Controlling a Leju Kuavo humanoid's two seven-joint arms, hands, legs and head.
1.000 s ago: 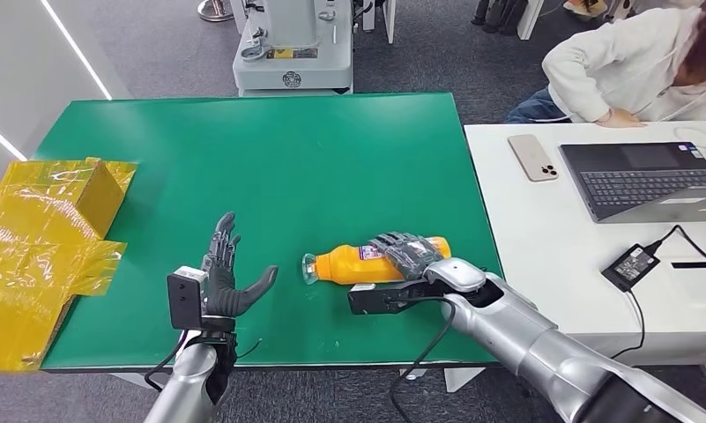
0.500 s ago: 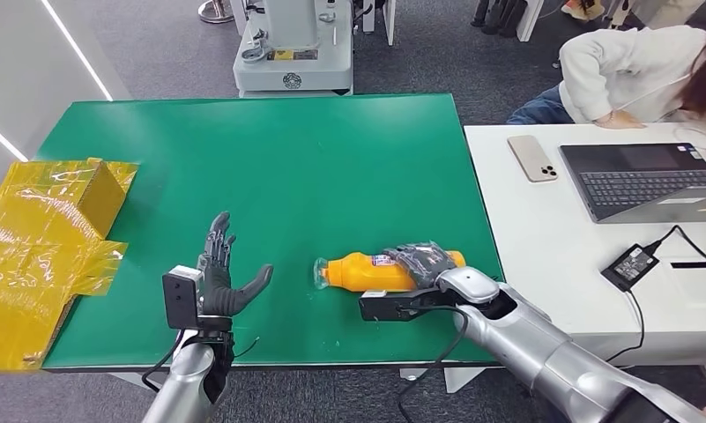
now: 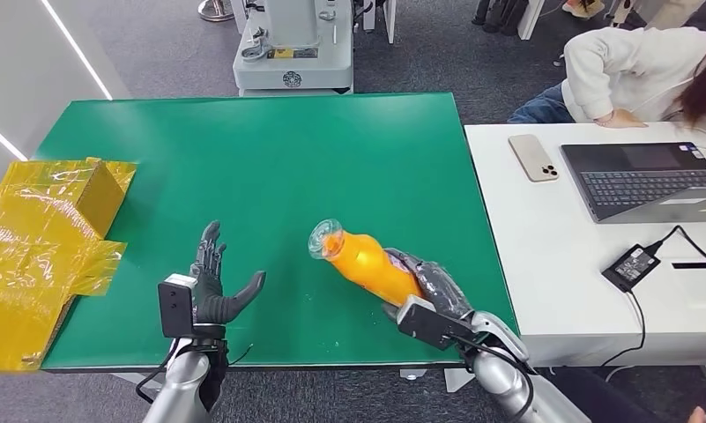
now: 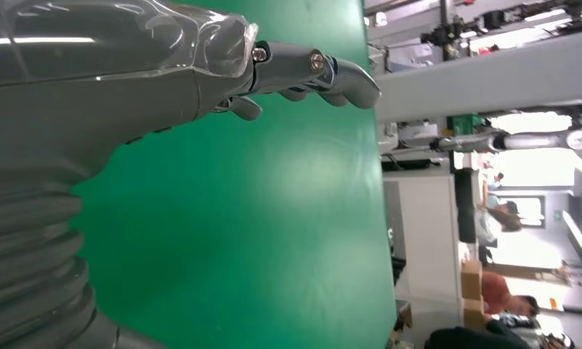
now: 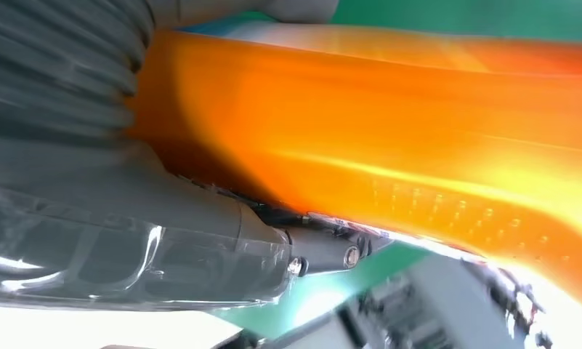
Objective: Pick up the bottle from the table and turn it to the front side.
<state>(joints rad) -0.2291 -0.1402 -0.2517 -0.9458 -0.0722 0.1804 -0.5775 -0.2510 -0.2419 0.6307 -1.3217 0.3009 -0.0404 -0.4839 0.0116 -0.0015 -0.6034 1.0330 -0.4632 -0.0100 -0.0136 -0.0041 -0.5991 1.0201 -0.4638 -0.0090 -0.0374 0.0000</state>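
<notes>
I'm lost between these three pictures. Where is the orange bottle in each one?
Head view: the orange bottle lies tilted near the front of the green table, held by the right hand.
Left wrist view: not in it; the open left hand is over the table.
Right wrist view: the bottle runs across the picture, very close, against the right hand.
Shared landmark: the green table, a sliver in the right wrist view.
</notes>
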